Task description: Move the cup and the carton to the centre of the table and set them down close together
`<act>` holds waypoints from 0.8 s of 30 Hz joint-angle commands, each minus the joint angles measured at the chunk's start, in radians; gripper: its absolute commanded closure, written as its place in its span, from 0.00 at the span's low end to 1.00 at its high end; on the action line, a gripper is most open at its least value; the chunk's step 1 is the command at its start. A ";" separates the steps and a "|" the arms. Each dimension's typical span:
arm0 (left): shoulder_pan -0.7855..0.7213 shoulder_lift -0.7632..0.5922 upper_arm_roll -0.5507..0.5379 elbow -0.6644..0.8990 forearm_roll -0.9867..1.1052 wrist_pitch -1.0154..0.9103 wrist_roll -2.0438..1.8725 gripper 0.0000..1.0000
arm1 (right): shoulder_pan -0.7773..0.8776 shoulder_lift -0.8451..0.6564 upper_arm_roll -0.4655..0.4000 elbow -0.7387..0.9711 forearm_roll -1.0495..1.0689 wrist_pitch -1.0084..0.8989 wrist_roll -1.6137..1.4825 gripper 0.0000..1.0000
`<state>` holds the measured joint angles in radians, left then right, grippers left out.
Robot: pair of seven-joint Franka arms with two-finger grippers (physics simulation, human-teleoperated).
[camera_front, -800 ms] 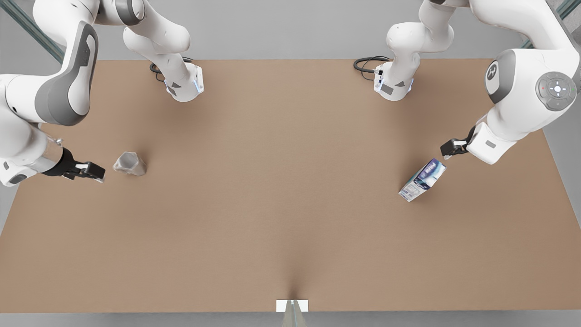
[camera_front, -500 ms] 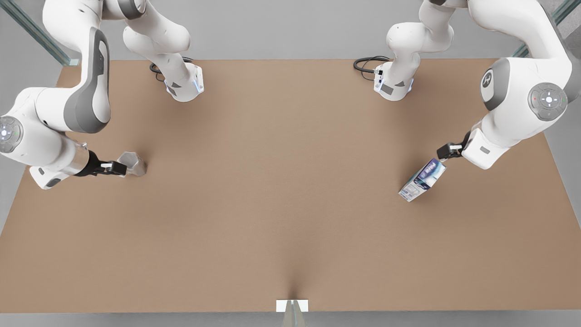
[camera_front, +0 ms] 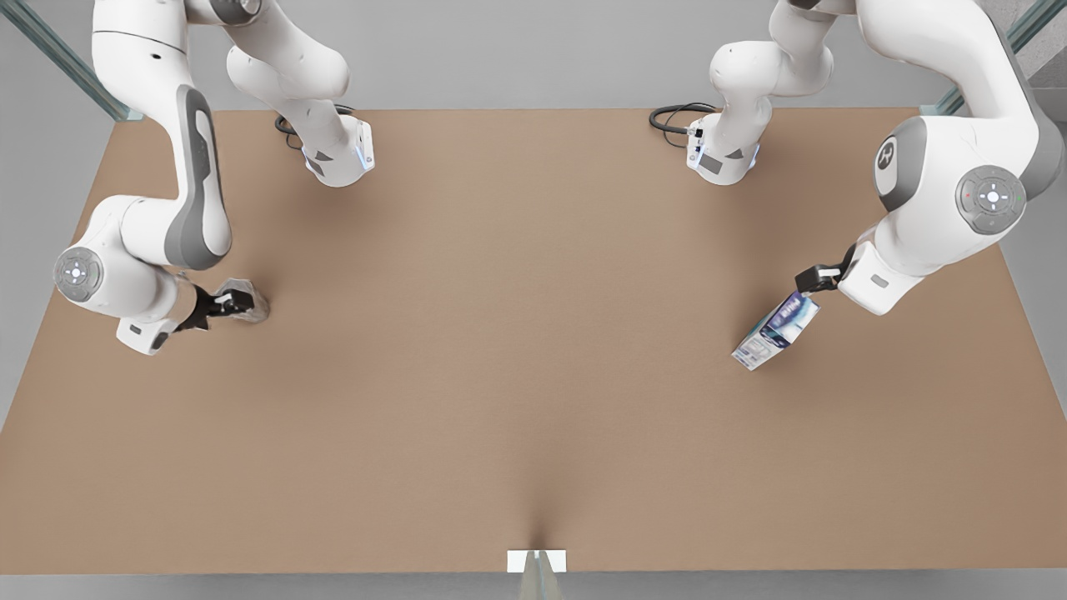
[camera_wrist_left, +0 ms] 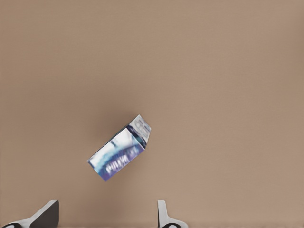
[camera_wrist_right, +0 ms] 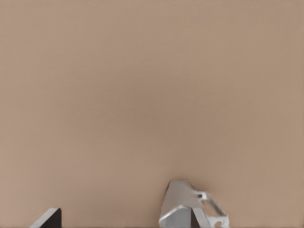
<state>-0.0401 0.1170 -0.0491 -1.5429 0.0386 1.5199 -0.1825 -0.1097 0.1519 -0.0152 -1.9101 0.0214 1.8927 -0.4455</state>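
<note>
While both things sit far out at opposite ends of the bench (camera_front: 533, 350), each arm needs its grasp squared first. The carton (camera_front: 775, 331) lies at the front view's right, just off the left tool (camera_front: 813, 280), whose fingers are spread wide and hold nothing; it should centre over the carton's narrow sides. The cup (camera_front: 243, 302) stands at the front view's left, one finger of the right tool (camera_front: 218, 303), also spread and empty, against it; straddle the body.
</note>
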 commanded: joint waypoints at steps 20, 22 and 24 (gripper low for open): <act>0.000 -0.002 0.000 -0.003 0.001 0.000 0.000 0.00 | -0.094 -0.091 -0.008 -0.342 -0.009 0.204 -0.173 0.00; 0.000 -0.002 0.000 -0.003 0.001 0.000 0.000 0.00 | -0.088 -0.121 -0.005 -0.383 -0.008 0.204 -0.164 0.00; 0.000 -0.002 0.000 -0.005 0.001 0.000 0.000 0.00 | -0.085 -0.141 -0.002 -0.408 -0.008 0.210 -0.160 0.00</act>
<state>-0.0399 0.1160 -0.0491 -1.5478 0.0397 1.5202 -0.1825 -0.2321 0.0100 -0.0181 -2.3216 0.0138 2.1091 -0.6073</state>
